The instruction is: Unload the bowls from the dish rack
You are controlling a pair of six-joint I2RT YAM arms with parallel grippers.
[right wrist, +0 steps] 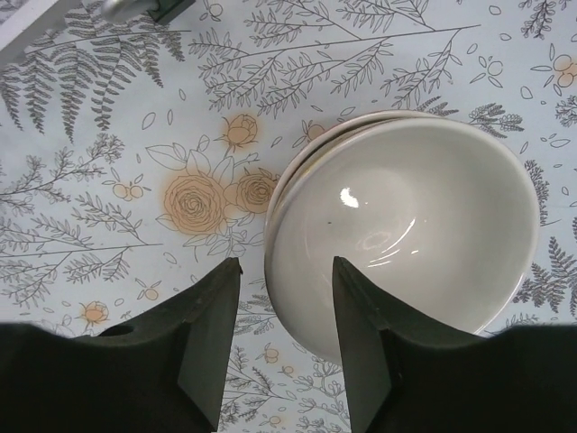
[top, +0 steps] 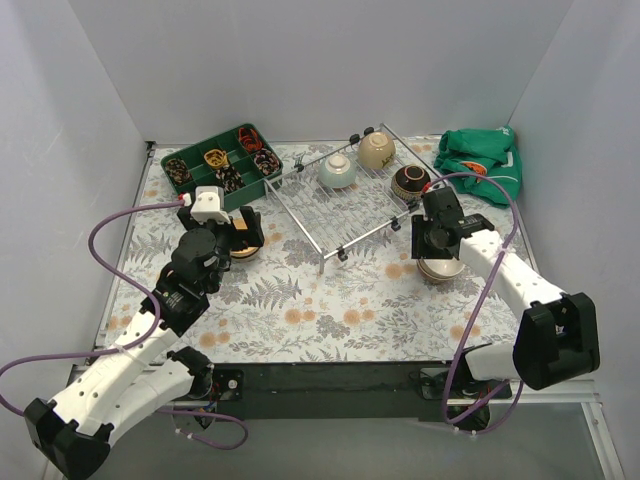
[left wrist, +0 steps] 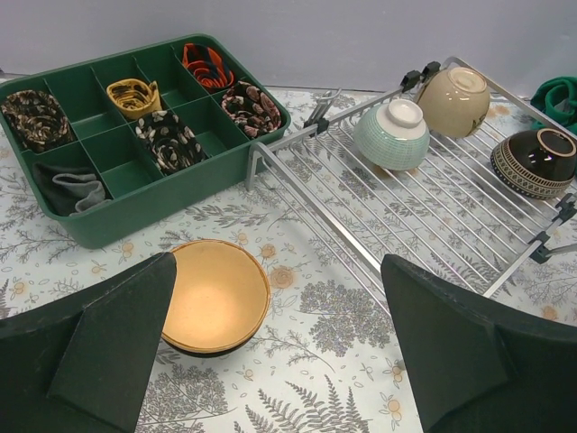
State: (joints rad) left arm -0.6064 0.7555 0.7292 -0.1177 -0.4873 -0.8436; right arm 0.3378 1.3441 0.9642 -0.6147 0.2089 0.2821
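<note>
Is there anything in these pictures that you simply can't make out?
Top view: the tan bowl is mostly hidden under the left arm.
Right wrist view: how many white bowls are stacked; the top one hides those below, and the jaws cover its near rim.
Left wrist view: the green cloth is cut off by the right edge.

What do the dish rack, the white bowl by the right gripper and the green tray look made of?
Dish rack: likely chromed or stainless steel wire, going by the thin silvery bars that glint.
White bowl: probably glazed ceramic, since it is glossy with a sharp highlight inside.
Green tray: looks like moulded plastic, with uniform colour and a dull sheen.
</note>
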